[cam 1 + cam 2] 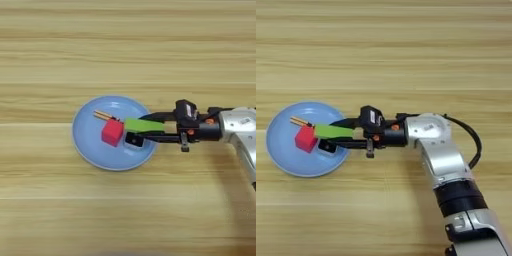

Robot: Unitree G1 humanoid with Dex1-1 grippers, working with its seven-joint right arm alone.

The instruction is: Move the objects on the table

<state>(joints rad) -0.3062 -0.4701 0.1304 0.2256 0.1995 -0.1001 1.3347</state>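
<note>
Green block held over the blue plate.
The right gripper [150,131] reached in from the right, jaws clamped on the green block [144,125], its long axis pointing left across the plate [87,140] toward the red cube [112,132].

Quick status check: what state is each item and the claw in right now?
Green block: between the claw's fingers, over the plate's right side.
Red cube: on the plate.
Screwdriver: on the plate, behind the cube.
Black cube: on the plate, under the block.
Blue plate: flat on the table.
Claw: shut on the green block.
</note>
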